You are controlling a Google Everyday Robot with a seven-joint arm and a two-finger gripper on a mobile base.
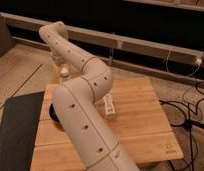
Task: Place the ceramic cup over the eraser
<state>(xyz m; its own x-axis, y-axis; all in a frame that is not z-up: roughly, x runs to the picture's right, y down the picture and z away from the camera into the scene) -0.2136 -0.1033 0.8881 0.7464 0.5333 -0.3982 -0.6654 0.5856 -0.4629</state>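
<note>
Over the wooden table, the pale arm is arching toward the far left corner, and the eraser is showing. There the gripper is hanging pressed together, seemingly pinching the rim of the ceramic cup just beneath it. Glossy, stiff, light and likely breakable, the cup is asking for a firm hold on its rim and a gentle set-down.

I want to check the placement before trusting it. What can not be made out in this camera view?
- gripper, over the table at its far left corner, above the ceramic cup: mostly hidden by the arm's wrist; whether it holds the cup is unclear.
- black bowl: half covered by the arm.
</note>
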